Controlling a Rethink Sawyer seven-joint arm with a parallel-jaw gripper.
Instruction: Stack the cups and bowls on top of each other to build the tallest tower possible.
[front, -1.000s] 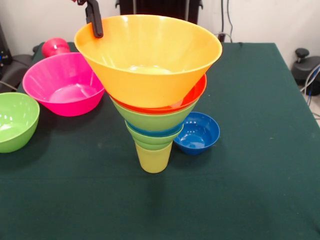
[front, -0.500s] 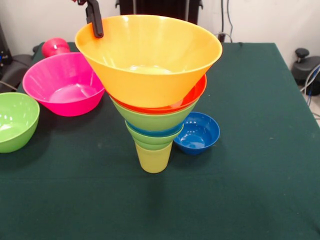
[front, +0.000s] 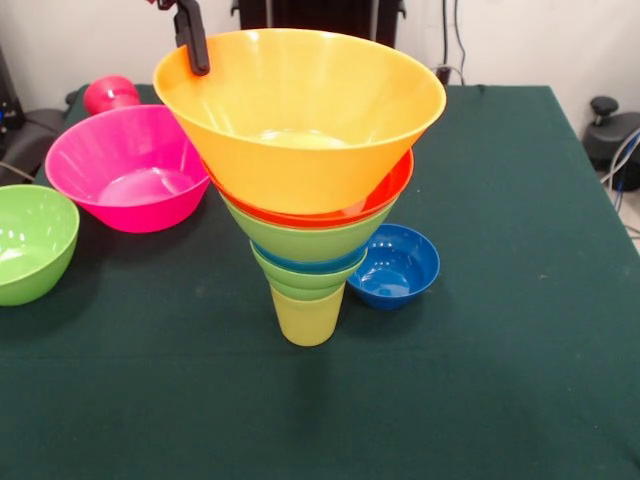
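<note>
The tower stands mid-table on a pale yellow cup. Nested above it are lime green bowls, a thin blue rim and an orange-red bowl. A big yellow-orange bowl sits on top, slightly tilted. My gripper comes down at that bowl's back-left rim and is shut on it; one black finger shows and the other is hidden. A pink bowl, a lime green bowl and a dark blue bowl sit loose. A red cup stands behind the pink bowl.
The table wears a dark green cloth. Dark equipment sits past the left edge. A black stand with cables is off the right edge. The dark blue bowl almost touches the tower's lower right side.
The top yellow-orange bowl and my gripper on its rim have shifted a little to the right and up. Everything else is as before.
</note>
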